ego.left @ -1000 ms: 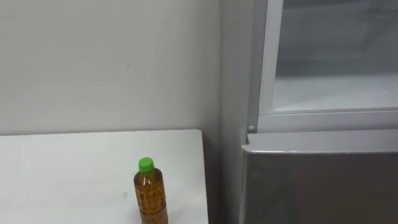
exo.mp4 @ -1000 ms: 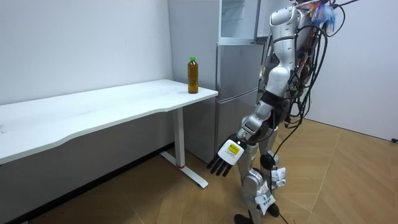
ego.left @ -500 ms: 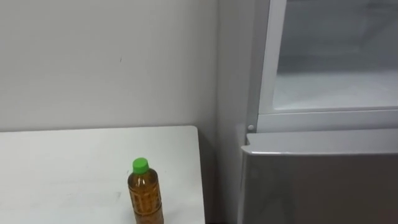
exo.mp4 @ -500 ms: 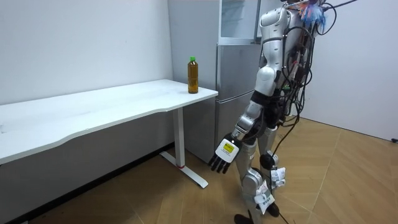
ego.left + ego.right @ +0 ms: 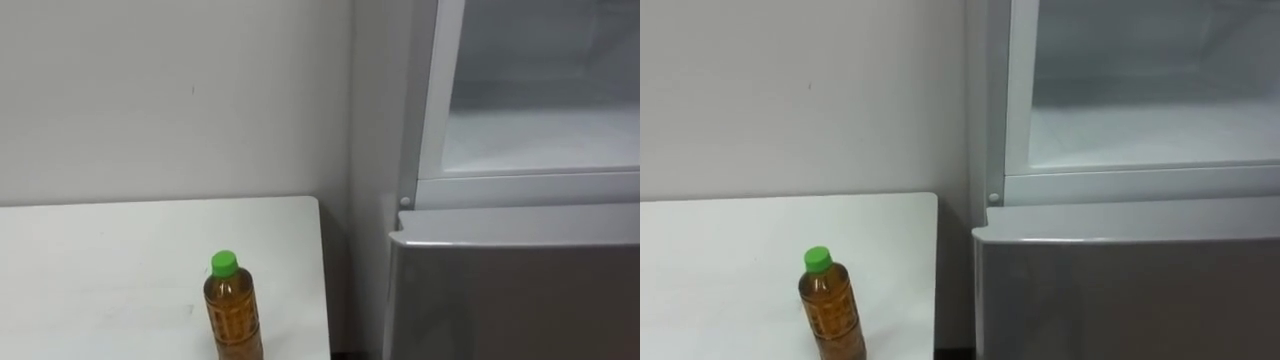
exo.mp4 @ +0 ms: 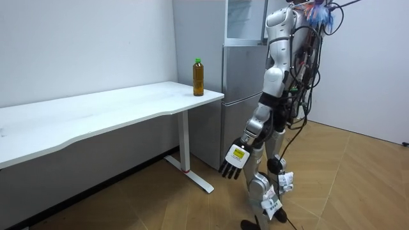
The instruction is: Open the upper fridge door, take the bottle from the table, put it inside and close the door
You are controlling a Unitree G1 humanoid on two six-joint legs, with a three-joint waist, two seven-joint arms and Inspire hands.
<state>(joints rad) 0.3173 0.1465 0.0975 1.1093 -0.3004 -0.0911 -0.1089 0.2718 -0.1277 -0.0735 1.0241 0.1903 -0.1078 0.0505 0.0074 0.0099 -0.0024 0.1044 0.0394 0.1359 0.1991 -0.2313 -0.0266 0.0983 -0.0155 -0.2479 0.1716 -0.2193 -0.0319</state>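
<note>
A brown bottle with a green cap stands upright near the right end of the white table, close to its front edge. It also shows in the right eye view as the bottle. Right of the table stands the fridge, whose upper compartment is open onto a pale inner shelf; the grey lower door is shut. In the room view I stand in front of the fridge, a step from the bottle. My left hand hangs low beside my leg, open and holding nothing.
The table runs along the wall toward the room view's left, on a white leg. A narrow gap separates the table's end from the fridge's side. Wooden floor lies open behind me.
My upper body has shifted toward the room view's left, nearer the fridge, and the hanging left arm swung with it. The eye views shifted slightly with the camera. The bottle stayed put.
</note>
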